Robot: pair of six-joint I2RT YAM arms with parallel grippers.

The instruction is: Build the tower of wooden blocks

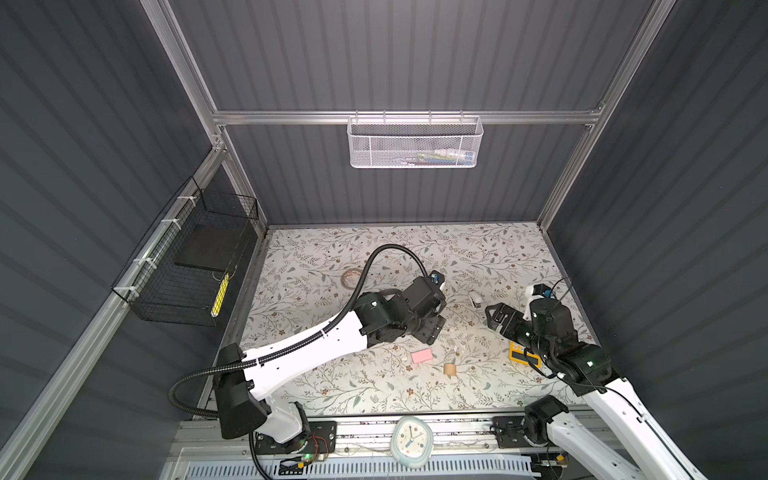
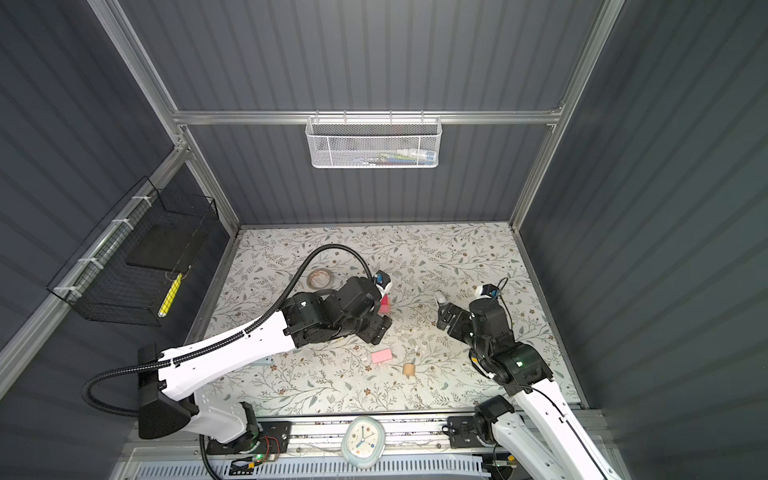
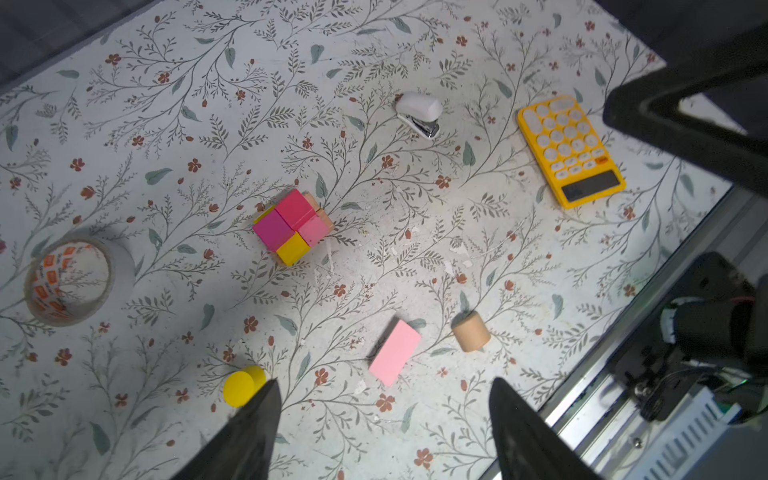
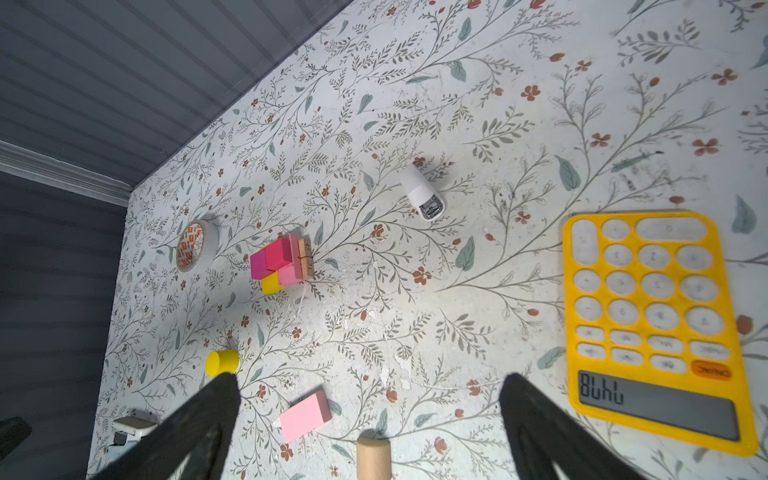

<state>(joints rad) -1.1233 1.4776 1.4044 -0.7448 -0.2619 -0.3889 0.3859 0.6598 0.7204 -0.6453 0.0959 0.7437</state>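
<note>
The tower (image 3: 293, 226) is a low stack of magenta, pink and yellow blocks with tan ones at the side, also seen in the right wrist view (image 4: 280, 262); only a pink edge of the tower (image 2: 384, 305) shows in a top view, beside the left arm. Loose wood blocks lie nearer the front: a pink bar (image 1: 422, 356) (image 3: 395, 353), a tan cylinder (image 1: 449, 369) (image 4: 373, 457) and a yellow cylinder (image 3: 243, 385) (image 4: 222, 362). My left gripper (image 3: 385, 381) (image 1: 432, 328) hangs open and empty above the pink bar. My right gripper (image 4: 370, 376) (image 1: 494, 316) is open and empty.
A yellow calculator (image 3: 571, 151) (image 4: 652, 324) lies under the right arm. A white stapler (image 1: 476, 298) (image 3: 419, 112) sits just beyond the right gripper. A tape roll (image 1: 352, 277) (image 3: 72, 278) lies behind the left arm. A clock (image 1: 412, 440) rests on the front rail.
</note>
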